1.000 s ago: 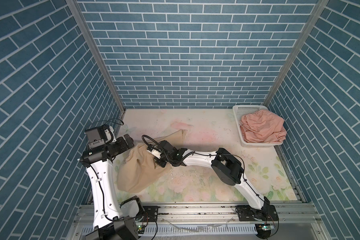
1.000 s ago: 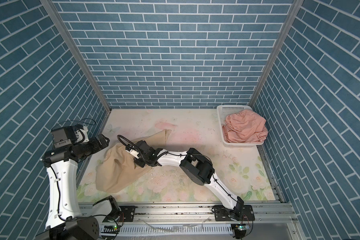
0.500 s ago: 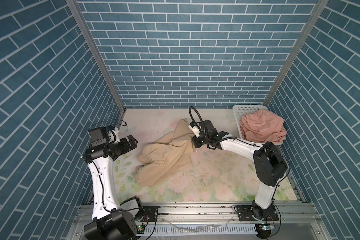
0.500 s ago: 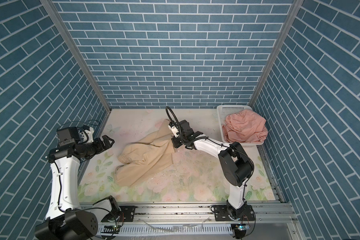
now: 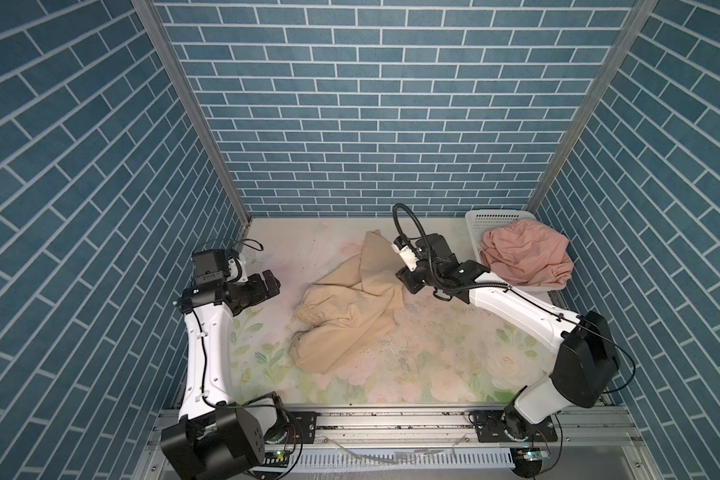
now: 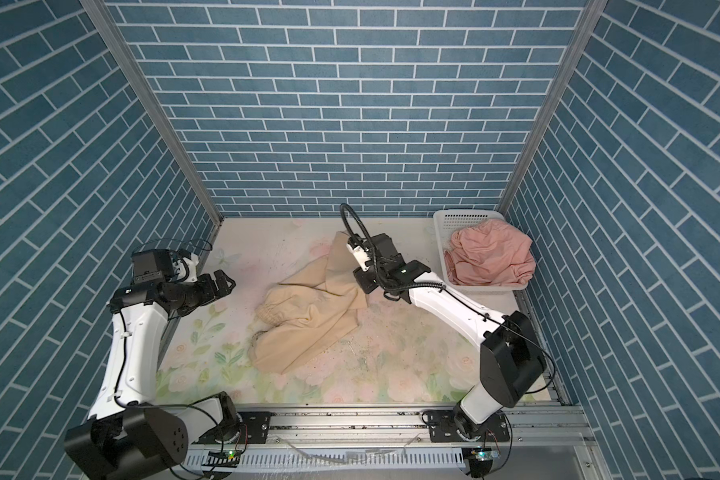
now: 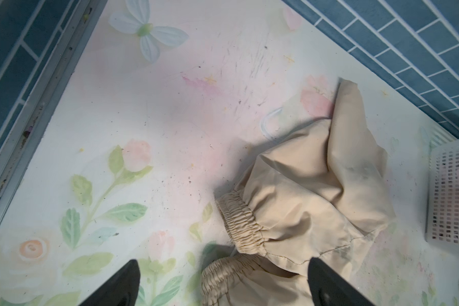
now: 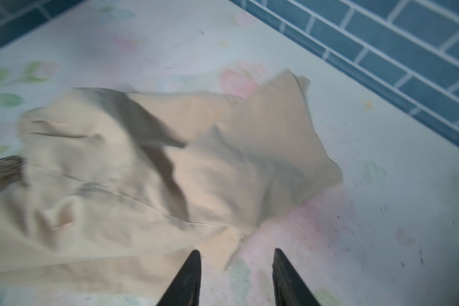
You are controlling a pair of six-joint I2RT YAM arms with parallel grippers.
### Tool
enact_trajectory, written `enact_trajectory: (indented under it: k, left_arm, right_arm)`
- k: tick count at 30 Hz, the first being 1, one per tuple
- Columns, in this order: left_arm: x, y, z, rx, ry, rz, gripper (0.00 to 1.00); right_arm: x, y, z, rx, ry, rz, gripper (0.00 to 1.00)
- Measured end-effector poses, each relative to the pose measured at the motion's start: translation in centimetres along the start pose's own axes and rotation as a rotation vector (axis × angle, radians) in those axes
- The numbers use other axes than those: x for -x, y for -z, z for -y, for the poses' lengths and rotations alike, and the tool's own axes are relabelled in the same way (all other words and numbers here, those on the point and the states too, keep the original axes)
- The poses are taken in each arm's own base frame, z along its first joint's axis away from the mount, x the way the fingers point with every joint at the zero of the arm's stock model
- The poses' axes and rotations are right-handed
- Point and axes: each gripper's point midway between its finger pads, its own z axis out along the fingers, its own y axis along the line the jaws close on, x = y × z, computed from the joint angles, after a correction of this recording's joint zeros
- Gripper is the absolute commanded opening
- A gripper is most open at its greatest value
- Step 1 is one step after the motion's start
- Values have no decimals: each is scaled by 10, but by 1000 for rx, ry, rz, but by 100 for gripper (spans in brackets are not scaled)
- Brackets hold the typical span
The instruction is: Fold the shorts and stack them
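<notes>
– Beige shorts (image 5: 350,316) are laid crumpled, well apart from the basket (image 5: 495,215); what could be spoiled?
– A skewed fold could be caused by the doubled-over leg. The long axis is set diagonally: one leg tip is found level with the basket's far end, the waistband turned away from it. Pink shorts (image 5: 524,257) are seen bunched inside the basket. Right gripper (image 8: 235,251), just beside that leg, and left gripper (image 7: 224,261) are held open, empty

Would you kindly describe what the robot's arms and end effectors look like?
The left arm and right arm have white shells, black joints and thin black cables. The right carries a ribbed black hose. The left end effector and right end effector are black and tapered.
</notes>
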Motion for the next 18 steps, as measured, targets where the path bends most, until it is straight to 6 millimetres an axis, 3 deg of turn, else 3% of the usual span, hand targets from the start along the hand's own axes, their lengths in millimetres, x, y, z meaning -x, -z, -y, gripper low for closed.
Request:
enact_trajectory:
  k: [4,7,9,13,18]
  left_arm:
    - [5,-5,-12,24,30,-9,100]
    - [10,0,-24,49,55,18,100]
    - [15,5,-38,63,96,43,100]
    - [16,8,-61,91,163,72,100]
    - [3,0,-66,83,184,52,100]
  right_arm:
    - [14,-6,-122,219,162,73,46]
    - [-1,-30,-208,342,286,51,49]
    - [-13,-48,-250,386,349,29,52]
    - [-33,-84,-299,412,423,-14,56]
    - [-36,-119,-311,324,461,-31,62]
